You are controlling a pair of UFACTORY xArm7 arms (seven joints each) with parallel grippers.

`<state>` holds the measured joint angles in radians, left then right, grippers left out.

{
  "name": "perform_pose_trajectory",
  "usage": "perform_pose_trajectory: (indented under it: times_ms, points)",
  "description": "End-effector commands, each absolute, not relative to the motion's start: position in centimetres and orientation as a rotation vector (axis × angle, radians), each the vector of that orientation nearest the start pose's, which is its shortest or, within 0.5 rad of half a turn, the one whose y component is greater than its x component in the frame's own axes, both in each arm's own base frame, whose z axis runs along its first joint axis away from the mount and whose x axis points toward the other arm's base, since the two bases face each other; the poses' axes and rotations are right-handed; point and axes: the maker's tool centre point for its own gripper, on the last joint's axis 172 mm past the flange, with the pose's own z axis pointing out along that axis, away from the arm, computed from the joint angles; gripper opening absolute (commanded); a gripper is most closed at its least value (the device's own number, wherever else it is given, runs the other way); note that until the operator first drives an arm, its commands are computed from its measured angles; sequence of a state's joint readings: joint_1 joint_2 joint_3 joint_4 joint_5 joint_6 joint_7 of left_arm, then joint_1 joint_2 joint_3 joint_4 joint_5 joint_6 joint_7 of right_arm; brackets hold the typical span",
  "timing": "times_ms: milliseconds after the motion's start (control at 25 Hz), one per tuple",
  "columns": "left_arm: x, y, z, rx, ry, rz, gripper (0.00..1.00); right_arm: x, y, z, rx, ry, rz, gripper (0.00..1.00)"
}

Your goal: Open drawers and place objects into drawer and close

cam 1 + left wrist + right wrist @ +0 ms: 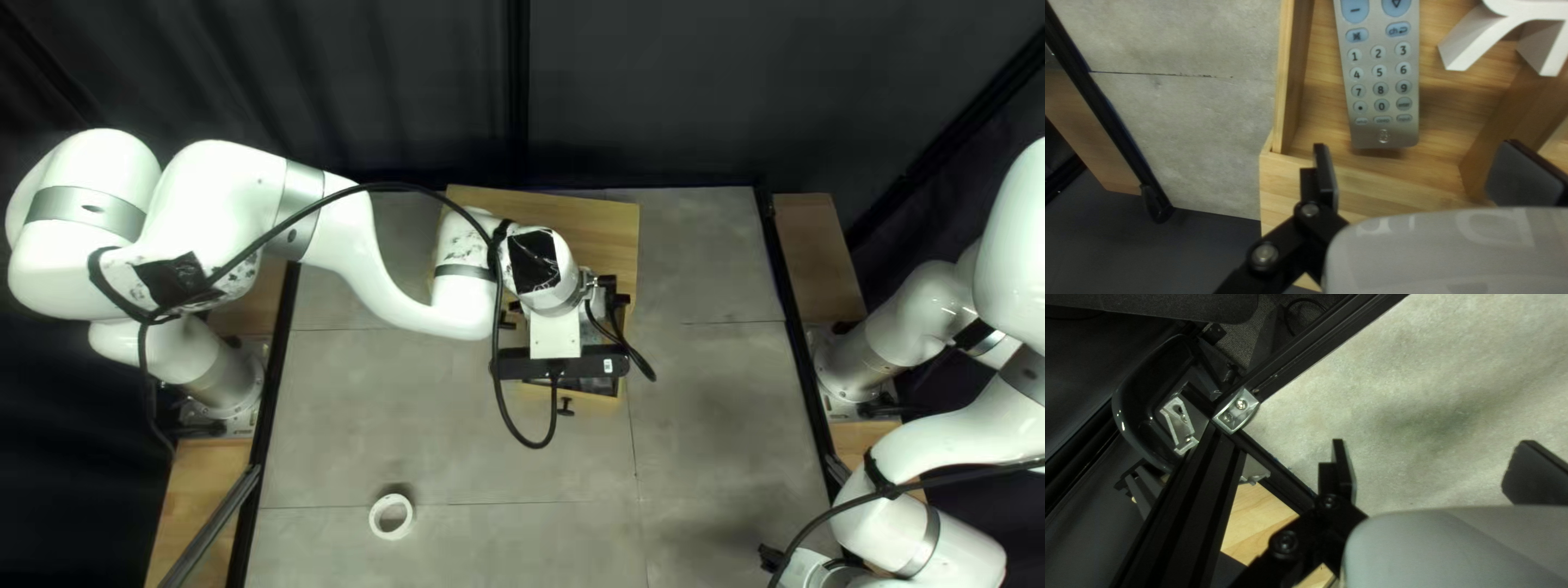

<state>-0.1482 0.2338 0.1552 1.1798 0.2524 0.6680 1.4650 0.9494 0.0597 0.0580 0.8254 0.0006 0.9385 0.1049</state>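
Nearest you, at the lower right of the top left view, your right gripper [771,559] hangs beside the near part of the worktop [718,436]; in its wrist view its fingers stand wide apart, holding nothing, with bare worktop beyond them. A white ring [376,517] lies on the worktop toward the near edge, left of centre. Farther in, your left gripper [607,307] is lowered over the wooden cabinet [599,223], mostly hidden by its own mount. The left wrist view shows it released: its two black fingers are well apart, and the front wall of the open drawer [1383,182] appears between them, ungripped. Ahead of these fingers you see a grey remote control [1383,92] lying in the drawer, buttons up. A white angular piece [1508,27] is just beside the remote control; you cannot tell what supports it. Behind the cabinet hangs the dark curtain [697,98].
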Motion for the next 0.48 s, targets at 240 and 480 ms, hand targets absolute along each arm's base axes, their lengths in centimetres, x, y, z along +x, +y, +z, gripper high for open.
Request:
perform_pose_trajectory:
  times_ms: [240, 480]
  points:
    - [61.4, 2.6, 15.9, -1.859, 2.104, -0.136, 1.0, 20.9, 33.2, 8.5, -2.898, -1.404, 0.24, 1.0]
    - [61.4, 2.7, 14.9, -1.864, 2.104, -0.126, 1.0, 20.9, 33.2, 8.5, -2.898, -1.404, 0.24, 1.0]
